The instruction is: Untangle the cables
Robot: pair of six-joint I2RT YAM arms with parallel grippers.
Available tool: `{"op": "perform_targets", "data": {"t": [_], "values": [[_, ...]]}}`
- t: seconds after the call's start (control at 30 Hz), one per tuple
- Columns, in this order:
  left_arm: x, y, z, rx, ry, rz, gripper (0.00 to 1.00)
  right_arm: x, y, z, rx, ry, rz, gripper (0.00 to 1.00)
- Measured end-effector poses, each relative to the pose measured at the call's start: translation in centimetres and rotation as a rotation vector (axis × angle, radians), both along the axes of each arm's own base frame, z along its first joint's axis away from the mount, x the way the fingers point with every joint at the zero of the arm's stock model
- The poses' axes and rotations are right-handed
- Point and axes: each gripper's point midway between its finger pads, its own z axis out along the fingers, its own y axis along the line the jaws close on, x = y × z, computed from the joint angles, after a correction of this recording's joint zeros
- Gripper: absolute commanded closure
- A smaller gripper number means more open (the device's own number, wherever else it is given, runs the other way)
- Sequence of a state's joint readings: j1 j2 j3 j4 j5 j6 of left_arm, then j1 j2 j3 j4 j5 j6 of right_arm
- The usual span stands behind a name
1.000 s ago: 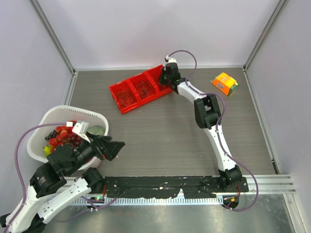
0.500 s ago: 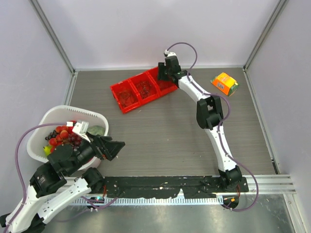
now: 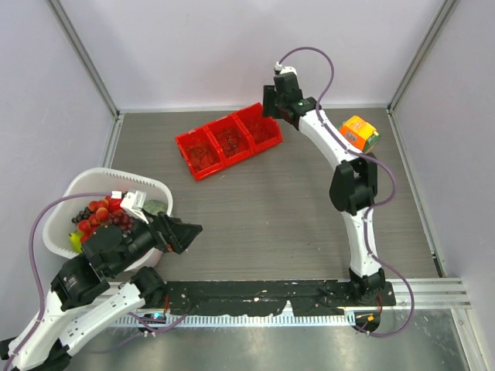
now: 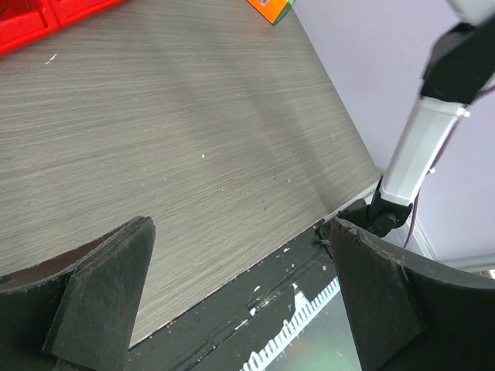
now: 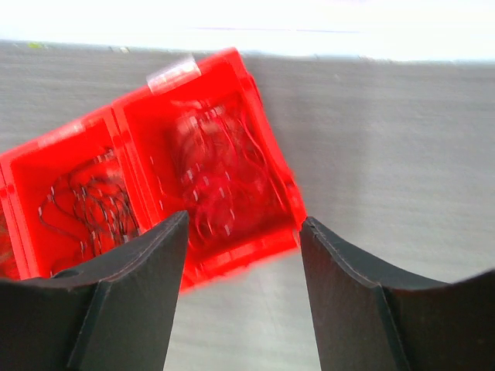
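The cables lie as thin scribbly clumps inside a red three-compartment bin (image 3: 236, 158) at the back of the table. In the right wrist view, red cables (image 5: 216, 174) fill the end compartment and dark cables (image 5: 85, 205) the middle one, both blurred. My right gripper (image 3: 271, 108) hangs above the bin's right end. Seen from the wrist, the right gripper (image 5: 244, 224) is open with nothing between its fingers. My left gripper (image 3: 189, 232) stands open and holds nothing near the table's front edge; from its own wrist, the left gripper (image 4: 240, 228) frames bare tabletop.
A white basket (image 3: 108, 179) of fruit sits at the left, beside my left arm. An orange box (image 3: 358, 133) lies at the back right, also showing as the orange box (image 4: 271, 8) in the left wrist view. Walls close in the back and both sides.
My right gripper has opened and risen back and to the right, away from the bin's end compartment. The left arm has barely shifted.
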State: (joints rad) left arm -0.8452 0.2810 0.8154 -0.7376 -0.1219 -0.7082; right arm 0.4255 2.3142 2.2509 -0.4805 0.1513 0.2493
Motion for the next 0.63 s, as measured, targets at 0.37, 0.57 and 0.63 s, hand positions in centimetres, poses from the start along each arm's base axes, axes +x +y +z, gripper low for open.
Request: {"op": "perform_targets", "data": {"t": [0.37, 0.57, 0.63], "values": [[0.9, -0.1, -0.1, -0.041, -0.021, 0.042, 0.00, -21.6, -9.3, 5.4, 0.030, -0.002, -0.076, 0.18], [1.4, -0.1, 0.0, -0.086, -0.062, 0.065, 0.00, -31.2, -13.6, 9.1, 0.138, -0.174, -0.062, 0.17], [1.5, 0.0, 0.6, -0.107, -0.083, 0.068, 0.01, -33.5, -14.8, 10.6, 0.180, -0.248, -0.060, 0.17]]}}
